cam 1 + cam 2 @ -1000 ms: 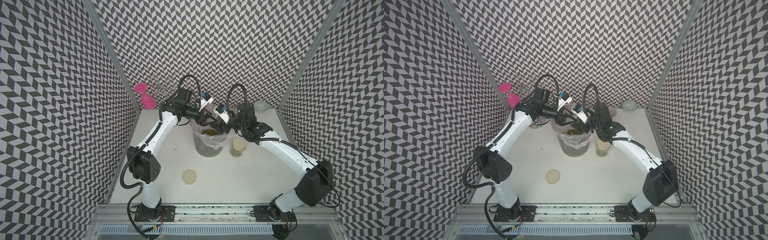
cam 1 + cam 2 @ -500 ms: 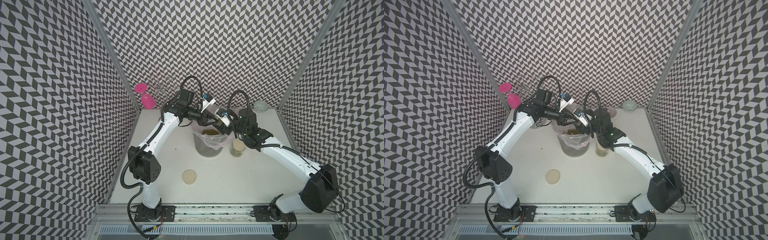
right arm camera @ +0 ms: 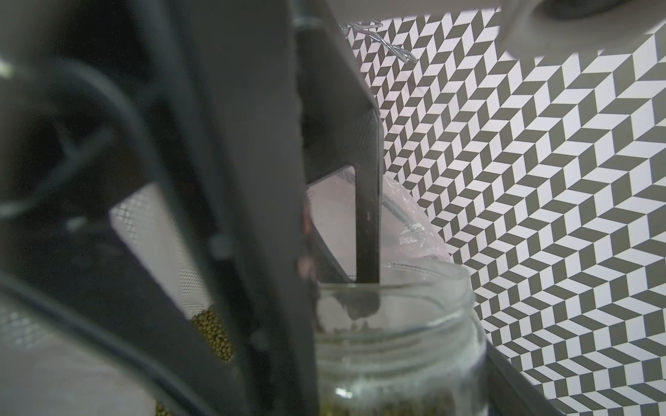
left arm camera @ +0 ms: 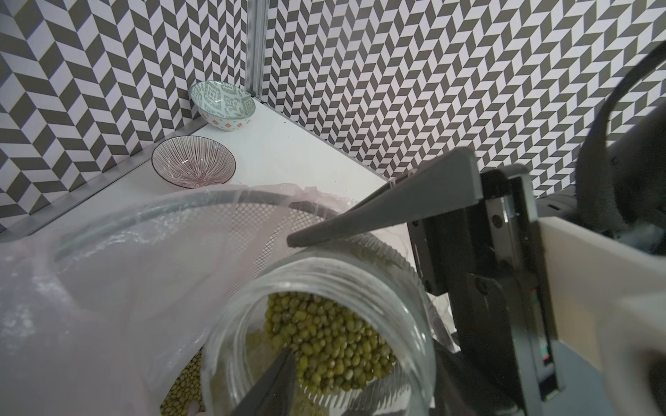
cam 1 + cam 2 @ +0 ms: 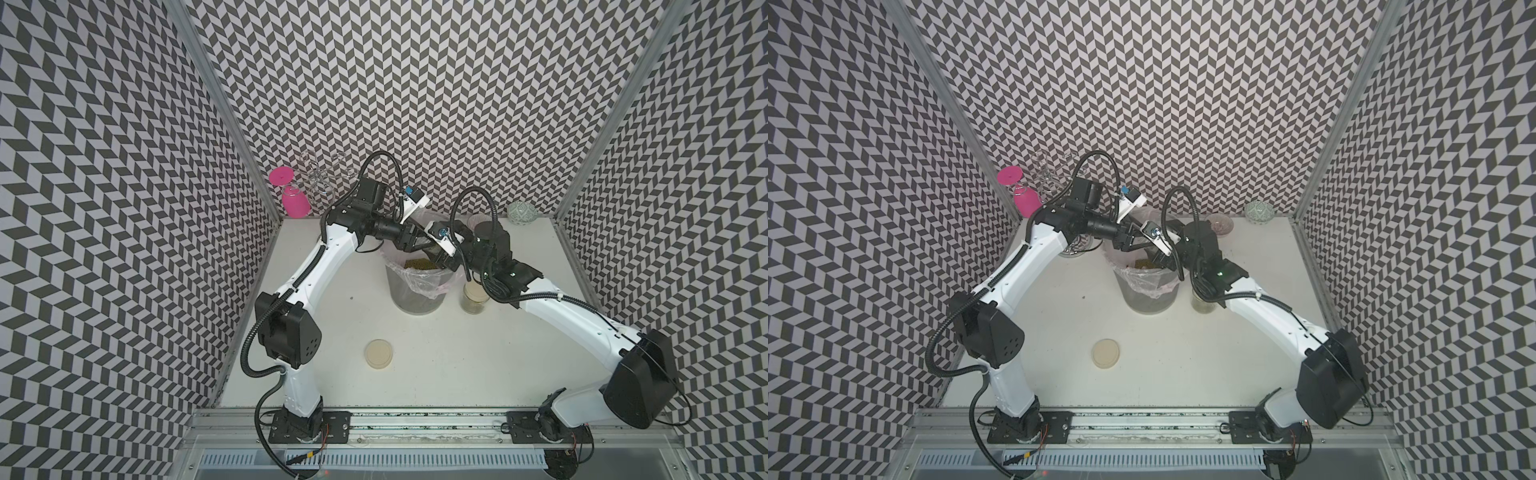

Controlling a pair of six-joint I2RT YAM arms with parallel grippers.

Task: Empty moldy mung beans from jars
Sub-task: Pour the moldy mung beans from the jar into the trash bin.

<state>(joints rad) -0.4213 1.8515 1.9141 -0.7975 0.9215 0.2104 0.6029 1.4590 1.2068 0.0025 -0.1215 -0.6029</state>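
The right gripper (image 5: 439,262) clamps a clear, threaded glass jar (image 4: 317,284) of round olive beans (image 4: 331,342) over the bag-lined mesh bin (image 5: 411,295), while the left gripper (image 5: 428,251), jaws parted, dips one tapered fingertip inside.

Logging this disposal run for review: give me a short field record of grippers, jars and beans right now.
right gripper: shut on the open jar, tilted over the bin
left gripper: open, one finger inside the jar mouth
mung beans: some in jar, some in bin
second jar: lidded, upright beside the bin
loose lid: flat on table
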